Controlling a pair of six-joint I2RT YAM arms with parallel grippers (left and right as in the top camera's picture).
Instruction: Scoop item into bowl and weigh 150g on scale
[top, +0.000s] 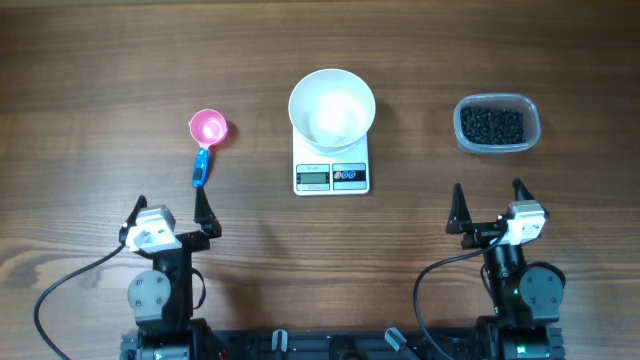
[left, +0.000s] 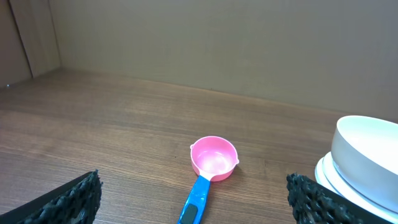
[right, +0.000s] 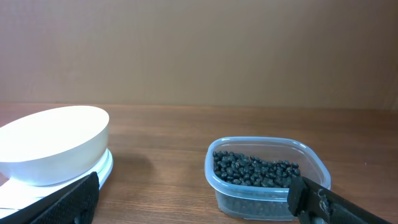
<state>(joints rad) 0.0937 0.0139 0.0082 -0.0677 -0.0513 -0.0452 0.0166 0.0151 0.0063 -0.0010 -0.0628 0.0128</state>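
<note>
While left fingers (top: 204, 212) and right fingers (top: 458, 212) gape, bowl (top: 332, 105) on scale (top: 332, 177), between scoop (top: 208, 128) and pellets (top: 492, 124)

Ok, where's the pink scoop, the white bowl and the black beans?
pink scoop (left: 213, 160): left wrist view, on the inside of its round cup.
white bowl (top: 332, 108): overhead view, on its bare inside bottom.
black beans (top: 492, 124): overhead view, on the middle of the dark heap.

A: A kitchen?
B: No, a robot lab bench. Two arms (top: 160, 285) stand mounted at the wooden table's (top: 90, 60) six o'clock edge, cables (top: 60, 285) looping off them, and plain brown boards (left: 217, 43) wall it in.
</note>
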